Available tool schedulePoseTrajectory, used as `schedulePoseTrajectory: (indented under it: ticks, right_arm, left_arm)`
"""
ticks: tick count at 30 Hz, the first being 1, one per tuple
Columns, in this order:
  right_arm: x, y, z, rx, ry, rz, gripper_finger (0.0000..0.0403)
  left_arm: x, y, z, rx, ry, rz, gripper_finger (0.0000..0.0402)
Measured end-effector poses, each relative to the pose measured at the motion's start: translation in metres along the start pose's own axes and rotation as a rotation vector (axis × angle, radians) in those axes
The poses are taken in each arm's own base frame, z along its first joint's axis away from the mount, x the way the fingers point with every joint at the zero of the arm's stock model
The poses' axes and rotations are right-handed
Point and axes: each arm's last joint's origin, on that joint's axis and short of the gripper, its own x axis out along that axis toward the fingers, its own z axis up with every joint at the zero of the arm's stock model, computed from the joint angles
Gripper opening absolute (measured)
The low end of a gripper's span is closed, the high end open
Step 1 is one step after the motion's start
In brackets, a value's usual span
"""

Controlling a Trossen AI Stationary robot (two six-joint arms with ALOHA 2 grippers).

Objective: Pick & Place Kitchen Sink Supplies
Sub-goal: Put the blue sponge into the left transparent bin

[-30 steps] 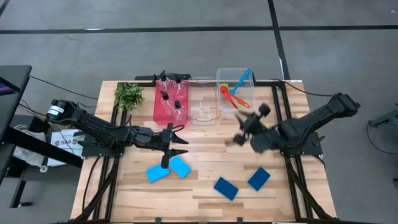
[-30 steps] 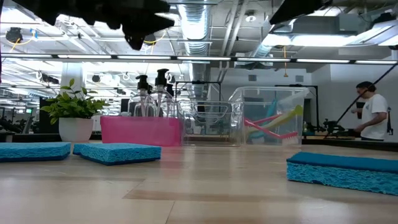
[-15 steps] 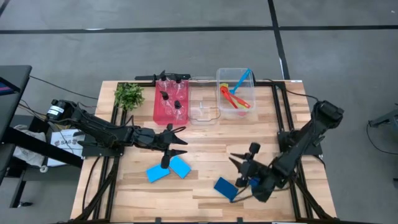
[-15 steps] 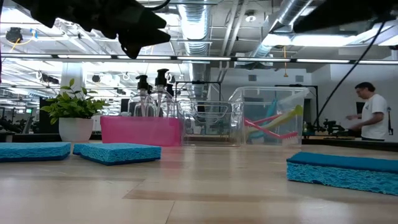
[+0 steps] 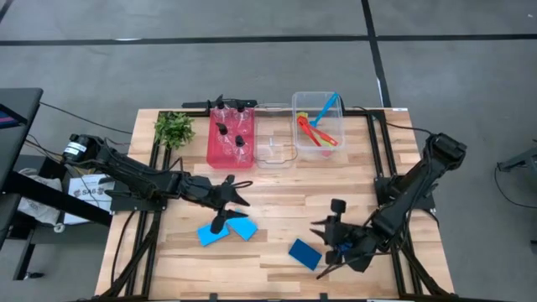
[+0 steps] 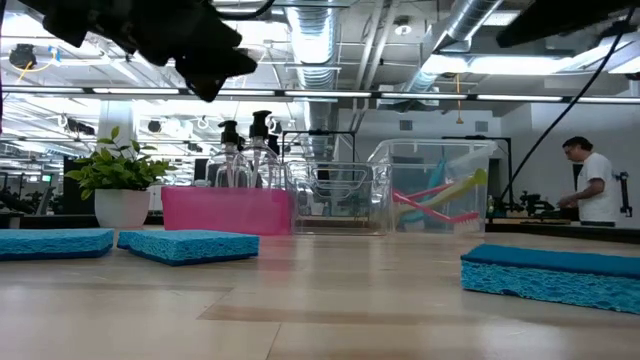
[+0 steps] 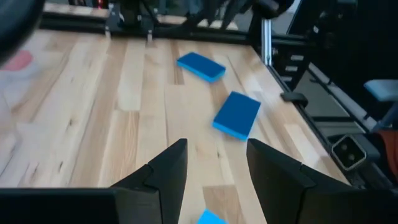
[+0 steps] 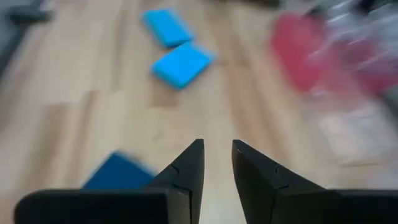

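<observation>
One dark-blue sponge (image 5: 341, 248) under right claw (image 5: 329, 248)

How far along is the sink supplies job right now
Done: bottles sit in the pink bin, brushes in the clear bin. In hand: nothing; both the left gripper and right gripper are empty. Left: four sponges on the table.
</observation>
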Motion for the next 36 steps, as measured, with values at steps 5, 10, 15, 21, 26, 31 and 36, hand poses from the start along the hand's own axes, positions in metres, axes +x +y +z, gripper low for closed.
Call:
schedulePoseTrajectory:
  ticks: [5, 10, 15, 21, 26, 31, 36]
  right_arm:
    - [0.0, 0.004, -0.003, 0.015, 0.135, 0.224, 0.0075]
    - [-0.002, 0.008, -0.008, 0.05, 0.3, 0.426, 0.0075]
    - [-0.004, 0.001, -0.022, 0.149, 0.532, 0.42, 0.0075]
    - [-0.008, -0.01, -0.036, 0.224, 0.742, 0.305, 0.0075]
    - [-0.009, -0.013, -0.039, 0.177, 0.768, 0.288, 0.0075]
    - [-0.009, -0.013, -0.039, 0.002, 0.735, 0.359, 0.0075]
    - [-0.007, -0.013, -0.039, -0.12, 0.715, 0.396, 0.0075]
  left_arm:
    - [0.0, 0.0, -0.001, -0.005, 0.014, 0.004, 0.0168]
    - [0.0, 0.0, -0.001, -0.005, 0.008, 0.011, 0.0168]
    - [0.0, 0.0, 0.0, -0.006, 0.002, 0.012, 0.0168]
    - [0.0, 0.0, 0.001, -0.006, -0.01, 0.01, 0.0168]
    - [0.0, 0.0, 0.002, -0.007, -0.017, 0.009, 0.0168]
    - [0.0, 0.0, 0.002, -0.007, -0.017, 0.009, 0.0168]
    - [0.0, 0.0, 0.002, -0.007, -0.018, 0.009, 0.0168]
